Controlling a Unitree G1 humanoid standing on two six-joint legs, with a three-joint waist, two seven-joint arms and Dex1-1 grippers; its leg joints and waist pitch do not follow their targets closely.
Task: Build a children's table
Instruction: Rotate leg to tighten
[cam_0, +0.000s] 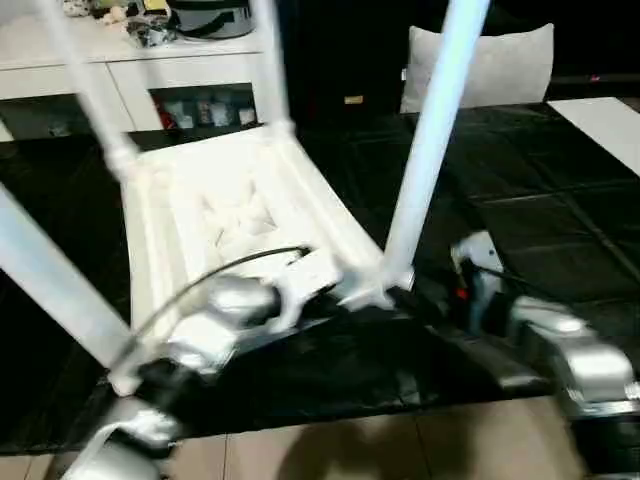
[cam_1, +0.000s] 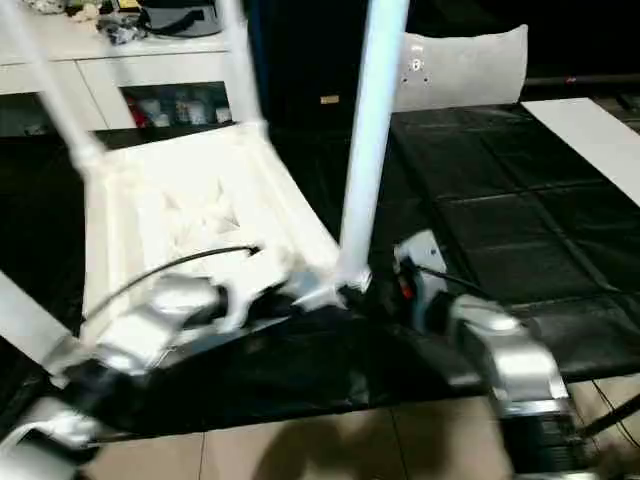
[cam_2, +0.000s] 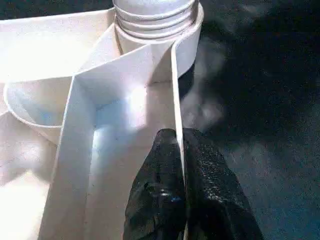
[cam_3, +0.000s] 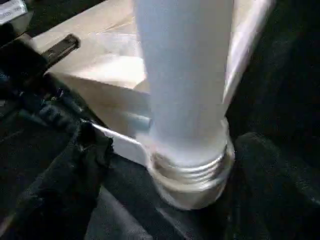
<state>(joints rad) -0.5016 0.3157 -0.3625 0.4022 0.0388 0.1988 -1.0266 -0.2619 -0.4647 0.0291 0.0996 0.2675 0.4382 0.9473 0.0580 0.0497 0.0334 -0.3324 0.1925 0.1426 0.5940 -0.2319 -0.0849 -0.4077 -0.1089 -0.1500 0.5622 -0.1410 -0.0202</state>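
One tabletop (cam_0: 240, 215), four legs (cam_0: 432, 140), one pillow (cam_0: 500, 65).

- The tabletop (cam_0: 235, 215) lies underside up on the mat (cam_0: 520, 220).
- Legs (cam_0: 430, 140) stand in its corner sockets.
- A cabinet (cam_0: 130, 70) and pillow (cam_0: 500, 65) lie behind.

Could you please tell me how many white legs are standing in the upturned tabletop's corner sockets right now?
4: far-left leg, far-right leg, near-right leg beside the right arm, and near-left leg by the left arm. All rise from the tabletop.
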